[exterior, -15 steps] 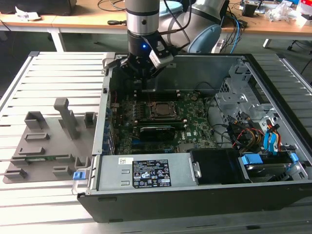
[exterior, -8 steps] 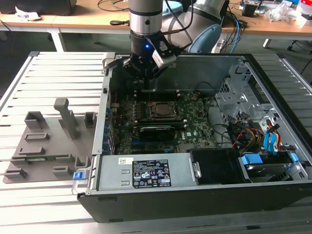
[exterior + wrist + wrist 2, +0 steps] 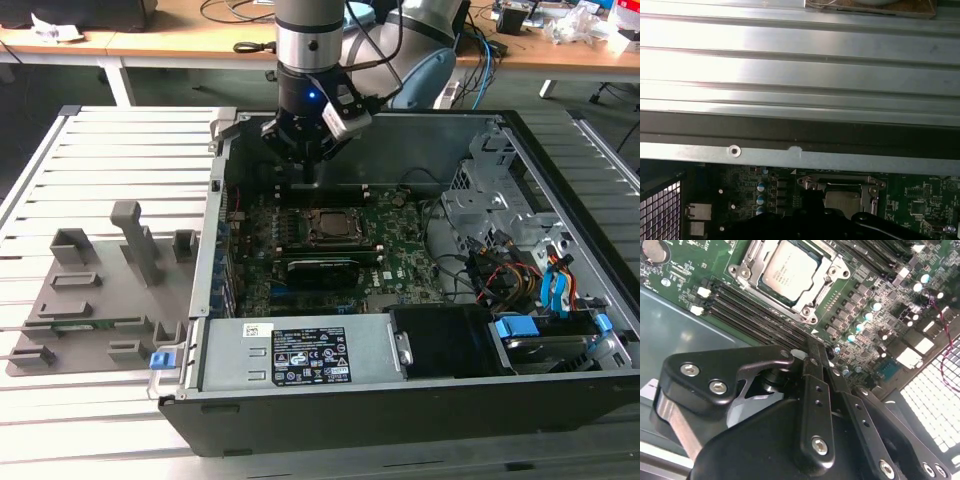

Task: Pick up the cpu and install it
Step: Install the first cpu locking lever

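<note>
So the open computer case (image 3: 420, 400) is lying on its side on a ribbed metal table (image 3: 110, 150), filling most of the centre and right of the exterior view, and the arm is hanging straight down from the top centre with its gripper (image 3: 312, 178) hovering just inside the far wall of the case, above the green motherboard (image 3: 400, 250). The cpu (image 3: 332, 228) is already sitting in its socket in the middle of the board, and in the second wrist view it's showing up as the pale silver square (image 3: 788, 270) at the top centre, framed by the metal socket bracket (image 3: 827, 287), with the black memory slots (image 3: 755, 315) running just beside it. The gripper isn't touching the chip, it's hanging apart from it, and the fingers are closed with nothing between them. At the left of the exterior view a grey fixture tray (image 3: 100, 300) with upright holders is resting on the table just beside the case. Along the top of that frame wooden desks (image 3: 150, 40) with cables are standing behind everything. The power supply (image 3: 300, 355) is sitting along the near edge of the case, lower centre.
</note>
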### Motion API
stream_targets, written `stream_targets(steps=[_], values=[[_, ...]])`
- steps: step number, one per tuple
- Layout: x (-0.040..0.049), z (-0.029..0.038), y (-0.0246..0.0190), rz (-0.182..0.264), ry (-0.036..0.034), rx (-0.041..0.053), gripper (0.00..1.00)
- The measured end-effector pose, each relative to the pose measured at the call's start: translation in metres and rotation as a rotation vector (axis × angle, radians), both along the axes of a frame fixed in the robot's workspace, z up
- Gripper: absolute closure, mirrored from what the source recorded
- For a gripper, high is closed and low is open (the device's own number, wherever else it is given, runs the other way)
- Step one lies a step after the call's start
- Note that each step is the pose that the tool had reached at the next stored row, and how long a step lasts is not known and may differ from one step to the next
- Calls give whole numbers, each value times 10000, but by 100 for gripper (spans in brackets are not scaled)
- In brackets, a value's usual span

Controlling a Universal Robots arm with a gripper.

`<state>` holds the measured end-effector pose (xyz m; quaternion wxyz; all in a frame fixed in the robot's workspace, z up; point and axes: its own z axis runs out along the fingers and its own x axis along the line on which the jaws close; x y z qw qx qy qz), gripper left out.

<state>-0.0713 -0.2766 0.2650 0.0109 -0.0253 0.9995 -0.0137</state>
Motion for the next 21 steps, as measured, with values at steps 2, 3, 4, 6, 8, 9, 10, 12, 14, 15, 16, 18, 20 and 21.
stream_targets(steps=[2,3,4,6,8,9,10,12,14,15,16,18,20,21], values=[[23,0,0,0,0,0,89],[32,0,0,1,0,0,89],[46,0,0,1,0,-1,89],[78,0,0,0,1,-1,89],[104,0,0,0,0,0,89],[119,0,0,0,0,0,89],[136,0,0,1,0,-1,89],[169,-2,0,0,0,-1,89],[189,-4,0,0,0,-1,89],[192,-5,0,1,1,-2,89],[192,-4,0,-1,2,-2,89],[193,-11,0,2,0,-7,89],[193,-45,0,1,1,-8,89],[192,-66,0,0,3,-5,89]])
